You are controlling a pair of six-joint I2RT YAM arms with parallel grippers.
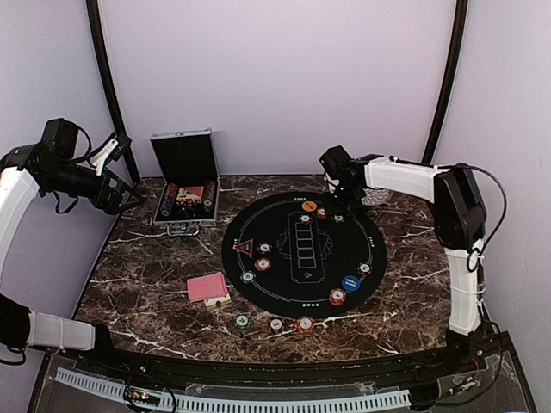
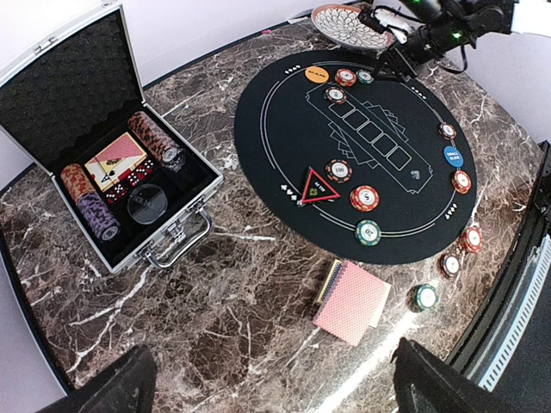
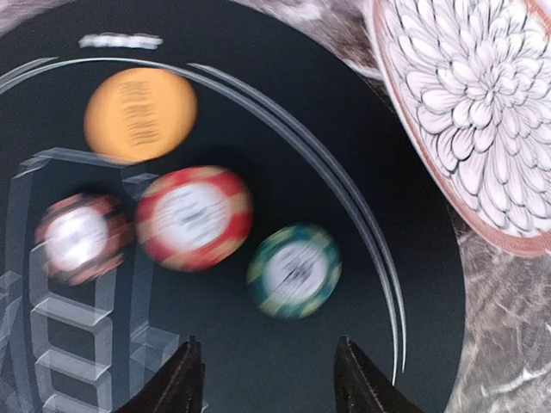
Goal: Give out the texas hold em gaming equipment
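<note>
1. while the right gripper (image 3: 269, 379) hangs low over the far part of the black round mat (image 3: 370, 198), its two fingers stand apart with nothing between them.
2. a green chip (image 3: 294, 270) lies flat just ahead of the gap between those fingers, not touching either one. a red chip (image 3: 194, 217) sits ahead to the left, just beside the green one. an orange chip (image 3: 140, 114) lies farther ahead.
3. the mat's curved edge runs close to the right of the right finger. past it, ahead and right, the rim of a patterned dish (image 3: 469, 112) sits just beside the mat.
4. the left gripper (image 2: 275, 387) is raised off the table's left side, fingers spread wide and empty.
5. below and ahead of it, the red-backed cards (image 2: 353, 301) lie on bare marble table (image 2: 241, 344), near the mat's edge but off it. the triangle marker (image 2: 319, 187) lies beyond them, just inside that edge.
6. ahead and left stands the open silver case (image 2: 185, 211), lid up. a broad strip of bare marble separates it from the cards.
</note>
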